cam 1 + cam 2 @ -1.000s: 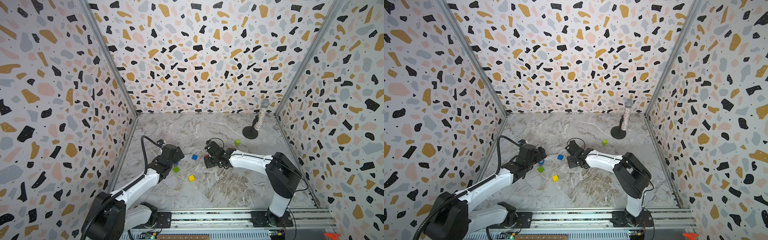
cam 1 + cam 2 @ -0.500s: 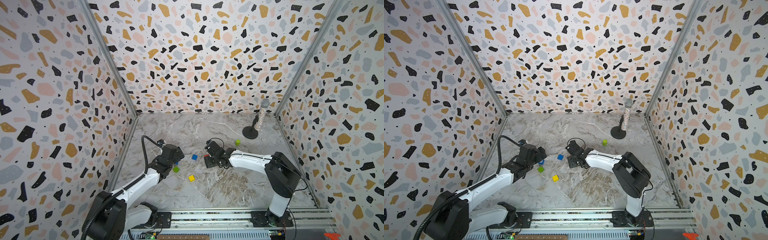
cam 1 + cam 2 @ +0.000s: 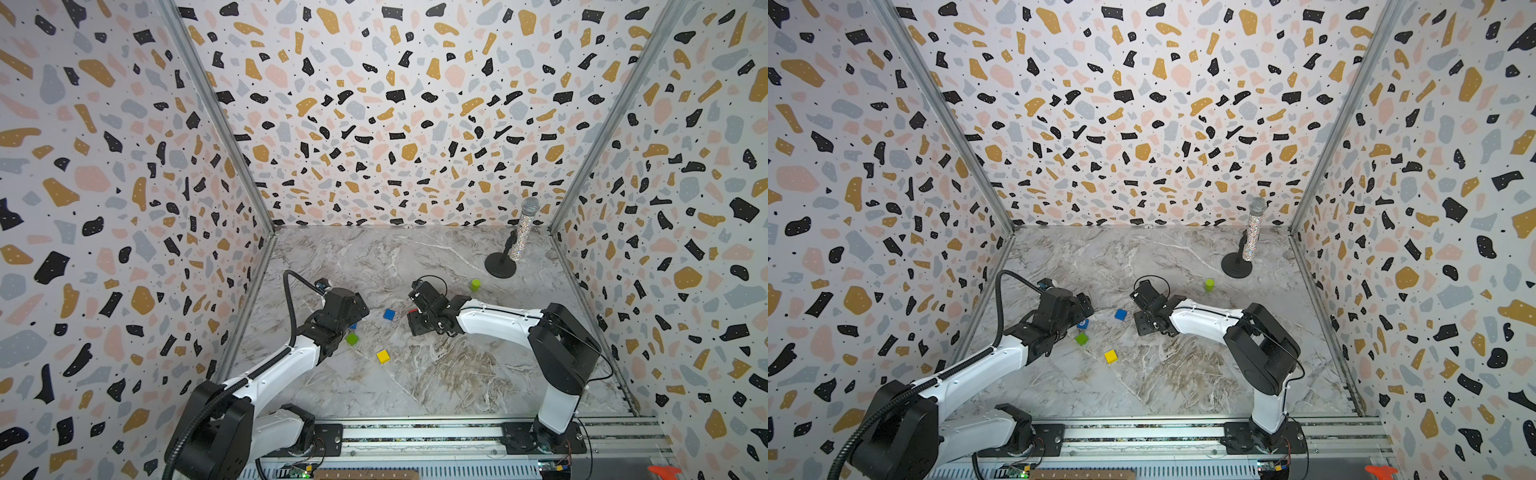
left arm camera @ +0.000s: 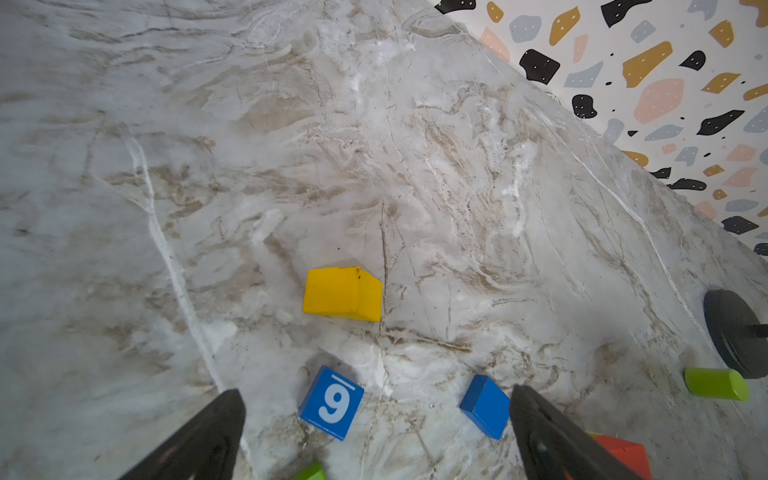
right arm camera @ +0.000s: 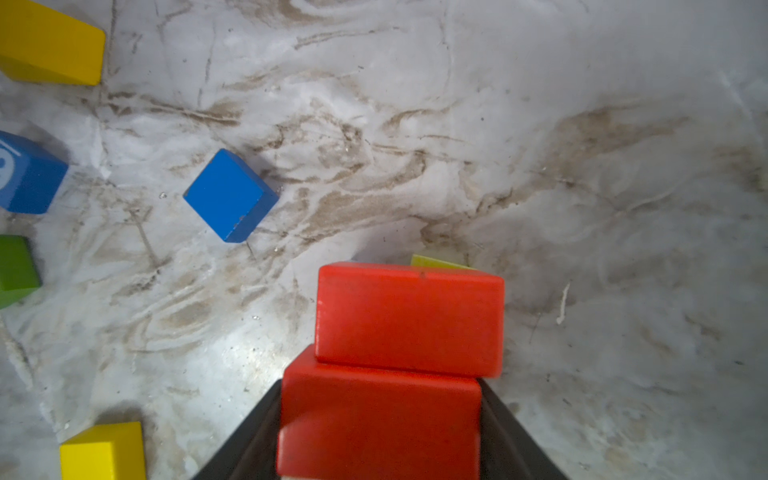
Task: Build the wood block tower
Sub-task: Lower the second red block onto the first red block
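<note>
Wood blocks [image 3: 1120, 314] lie loose on the marble surface [image 3: 436, 374], left of centre, between the 2 arms.

Item 1: red brick [image 5: 378, 424], pinched between the fingers [image 5: 249, 449] of the right gripper [image 5: 380, 386].

Item 2: 2nd red brick [image 5: 409, 318], touching the held brick just past the fingertips. Whether it sits under or beside it cannot be told. A yellow-green edge [image 5: 436, 262] shows behind it, otherwise hidden. In both top views this gripper is low over the surface and only a red sliver shows at it.

Just left of it lies a blue cube [image 3: 389, 314]. Further left are a blue block marked "9" [image 4: 331, 402], a green cube [image 3: 352, 339] near it, and a yellow cube [image 3: 382, 356] toward the front. A 2nd yellow block [image 5: 104, 451] appears in the wrist views only.

Green cylinder [image 3: 475, 284] sits apart at the back right, near the black round stand [image 3: 500, 266] carrying a glittery microphone [image 3: 524, 232].

Left gripper [image 4: 376, 395]: fingers [image 4: 199, 440] spread wide, holding nothing. In its wrist view the "9" block lies between them, with the blue cube beside 1 finger.
</note>
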You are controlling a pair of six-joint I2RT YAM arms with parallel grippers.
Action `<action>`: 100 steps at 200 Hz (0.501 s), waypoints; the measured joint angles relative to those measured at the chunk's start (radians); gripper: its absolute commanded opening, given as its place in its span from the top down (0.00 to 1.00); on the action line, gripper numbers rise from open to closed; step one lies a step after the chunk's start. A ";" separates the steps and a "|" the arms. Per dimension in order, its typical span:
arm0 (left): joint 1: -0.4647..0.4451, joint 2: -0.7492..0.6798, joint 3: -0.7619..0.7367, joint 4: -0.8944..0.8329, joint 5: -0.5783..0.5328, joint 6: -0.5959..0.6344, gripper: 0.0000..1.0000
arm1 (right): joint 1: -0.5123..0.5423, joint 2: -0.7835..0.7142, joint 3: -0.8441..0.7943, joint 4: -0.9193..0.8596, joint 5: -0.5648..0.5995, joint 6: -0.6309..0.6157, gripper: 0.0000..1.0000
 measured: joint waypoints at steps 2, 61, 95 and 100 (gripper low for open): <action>0.000 0.000 0.000 0.000 0.000 0.000 0.00 | 0.000 0.000 0.000 0.000 0.000 0.000 0.36; 0.000 0.000 0.000 0.004 0.001 0.001 0.00 | 0.000 0.000 0.000 0.000 0.000 0.000 0.31; 0.000 0.000 0.008 -0.005 -0.001 0.009 0.00 | 0.000 0.000 0.000 0.000 0.000 0.000 0.30; 0.000 0.000 0.010 -0.005 -0.001 0.010 0.00 | 0.000 0.000 0.000 0.000 0.000 0.000 0.30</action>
